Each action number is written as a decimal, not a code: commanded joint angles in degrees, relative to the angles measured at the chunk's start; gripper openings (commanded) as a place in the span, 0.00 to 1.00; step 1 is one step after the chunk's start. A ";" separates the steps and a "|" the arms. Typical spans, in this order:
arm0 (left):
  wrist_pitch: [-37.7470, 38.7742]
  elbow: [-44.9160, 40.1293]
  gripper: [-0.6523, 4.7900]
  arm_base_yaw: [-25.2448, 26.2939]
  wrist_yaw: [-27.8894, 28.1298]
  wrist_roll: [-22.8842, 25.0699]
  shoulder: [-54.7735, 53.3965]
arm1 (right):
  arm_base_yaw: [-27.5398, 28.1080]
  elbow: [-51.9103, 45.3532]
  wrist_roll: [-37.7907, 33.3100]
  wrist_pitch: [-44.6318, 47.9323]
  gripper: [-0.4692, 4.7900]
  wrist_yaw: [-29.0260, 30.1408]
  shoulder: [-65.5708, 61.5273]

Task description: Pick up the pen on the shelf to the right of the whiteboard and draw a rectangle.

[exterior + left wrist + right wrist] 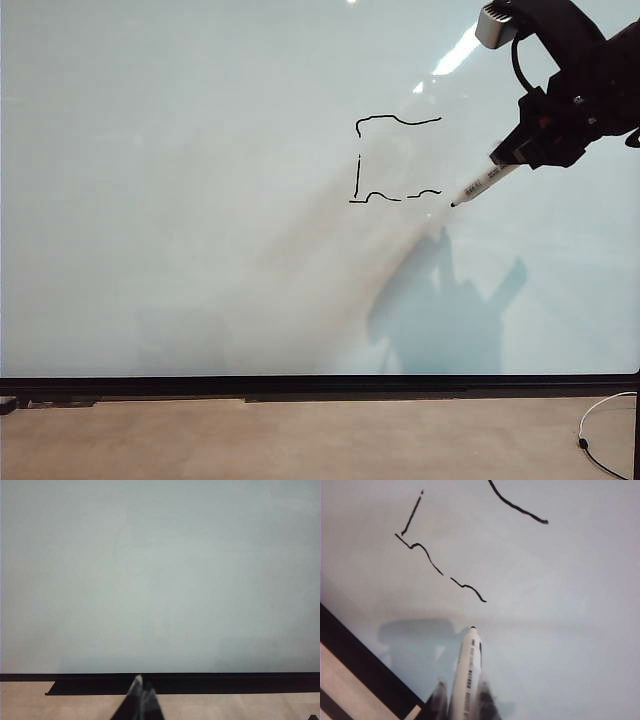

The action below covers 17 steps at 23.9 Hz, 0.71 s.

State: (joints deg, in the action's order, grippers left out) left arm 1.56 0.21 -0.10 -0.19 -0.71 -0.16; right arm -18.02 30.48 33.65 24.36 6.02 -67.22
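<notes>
here the right gripper (512,158), a black two-finger tool at the upper right of the exterior view, has its fingers closed narrowly around the pen (482,185), a slim white-grey marker with small dark print on the barrel and a dark tip. the pen's long axis slopes from the gripper down and to the left, so that its tip points at the whiteboard (200,200), a very large glossy pale grey-white board with a thin black lower frame. the tip lies just right of the end of the lower stroke of the rectangle (395,160), a small wobbly black outline that so far shows a top line, a left line and a broken bottom line; whether the tip touches the board cannot be told. the open right side lies directly above the tip, between it and the right end of the top stroke, so the coming move is judged to be an upward stroke closing that gap. the right wrist view shows the same pen (467,672) pointing toward the gapped bottom line. the left gripper (142,684) sits low and near the board's black frame, well apart from the drawing, its fingertips close together and holding nothing; the right arm is clearly the nearer one. no containers appear in any view.
</notes>
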 commanded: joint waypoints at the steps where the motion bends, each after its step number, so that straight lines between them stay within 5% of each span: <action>1: -0.33 0.17 0.11 0.00 0.00 0.26 -0.02 | -0.07 0.48 2.05 -0.39 0.08 0.09 -0.42; 17: -0.35 0.15 0.11 0.00 0.00 0.26 -0.02 | -0.07 1.92 7.13 0.26 0.08 0.79 -2.10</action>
State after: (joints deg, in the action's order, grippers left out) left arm 1.56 0.21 -0.10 -0.19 -0.69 -0.21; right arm -18.02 32.14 40.38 23.51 6.28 -69.41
